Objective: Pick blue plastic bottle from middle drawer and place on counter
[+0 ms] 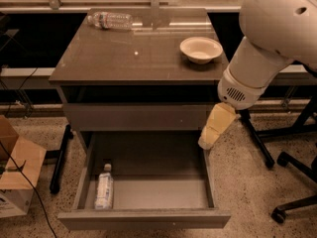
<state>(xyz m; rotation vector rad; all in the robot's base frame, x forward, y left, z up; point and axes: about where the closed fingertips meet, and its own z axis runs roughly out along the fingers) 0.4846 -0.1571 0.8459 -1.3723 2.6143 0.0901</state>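
Observation:
The blue plastic bottle [104, 187] lies in the left front corner of the open middle drawer [148, 217], cap pointing toward the back. The counter [114, 58] is the glossy grey-brown top of the cabinet. My gripper [212, 133] hangs from the white arm at the right, just above the drawer's right wall near the back. It is far to the right of the bottle and holds nothing that I can see.
A white bowl [200, 49] sits on the counter at the right. A longer clear bottle with a red-marked label [110, 20] lies at the counter's back left. A cardboard box [15, 177] stands on the floor at the left. Chair legs [292, 182] stand at the right.

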